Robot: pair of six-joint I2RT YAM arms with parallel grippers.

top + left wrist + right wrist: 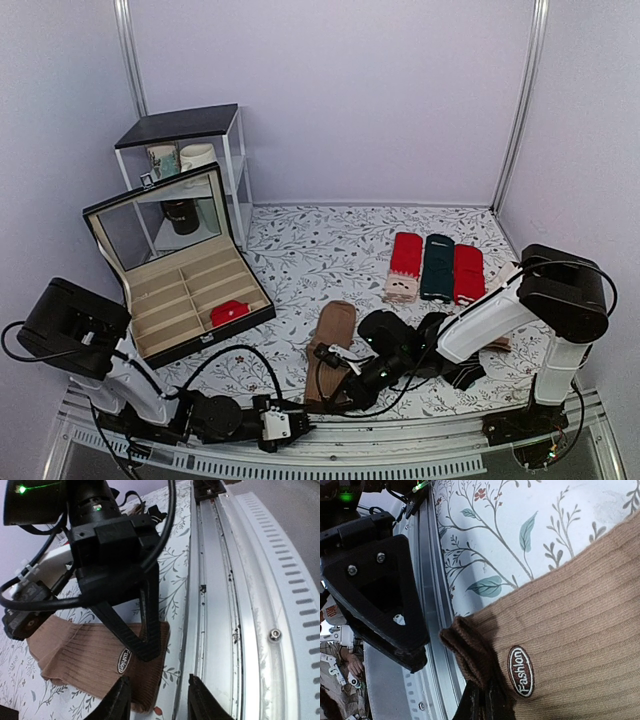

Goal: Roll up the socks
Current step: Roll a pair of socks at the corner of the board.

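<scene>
Floral tablecloth (330,250); right gripper (146,650) low, pinching socks (335,330); left gripper (159,686) open beside.

One strip of brown socks (333,345), perhaps two layered; three flat socks (438,266), two red and one dark green; one red bundle (230,312); one open box (175,290); one shelf (180,125); two mugs (197,156)

**Top external.** Fixed high behind the arm bases, facing down and forward across the leaf-printed white counter (330,240) to the rear wall. Widest and farthest view.

**Left wrist.** Low and close, facing along the grooved silver metal rail (250,605) at the counter's near edge. Left jaws at frame bottom.

**Right wrist.** Nearest view, almost against the tan-brown ribbed knitted socks (580,630). Right jaws at frame bottom.

**Shared.** All three views show the socks' near end and the rail. Both wrist views show the oval brown "Fashion" label (121,660).
</scene>
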